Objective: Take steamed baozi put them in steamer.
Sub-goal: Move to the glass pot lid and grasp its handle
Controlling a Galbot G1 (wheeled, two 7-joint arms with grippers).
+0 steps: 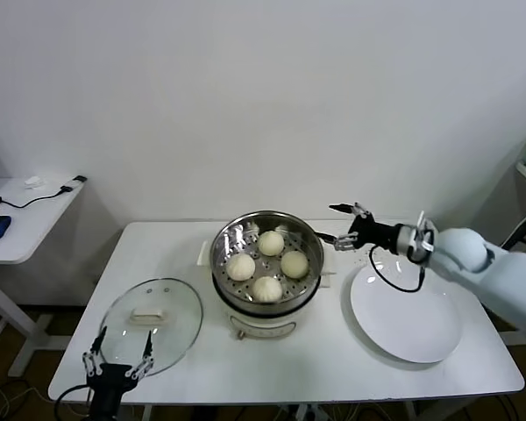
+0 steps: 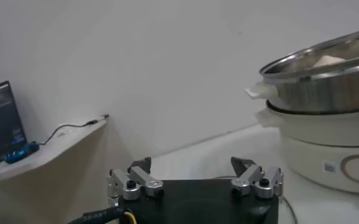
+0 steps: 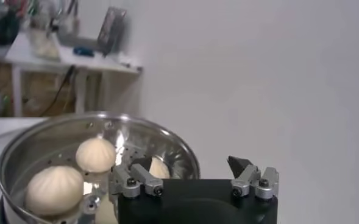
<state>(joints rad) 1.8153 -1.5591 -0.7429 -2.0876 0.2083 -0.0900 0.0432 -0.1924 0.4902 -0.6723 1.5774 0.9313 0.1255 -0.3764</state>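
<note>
1. Four buns (image 1: 267,265) sit inside the steamer (image 1: 225,241), mid-table.
2. Right gripper (image 1: 337,224) spread, empty, just beside the steamer's rim, above the plate (image 1: 407,320).
3. Left gripper (image 1: 118,347) spread, empty, at the table's near edge by the glass lid (image 1: 177,317).

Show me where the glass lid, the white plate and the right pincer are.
Glass lid (image 1: 162,338): head view, on the clear glass below its white handle.
White plate (image 1: 408,320): head view, on its bare middle.
Right pincer (image 1: 341,224): head view, midway between its open fingertips, beside the steamer (image 1: 223,250).
</note>
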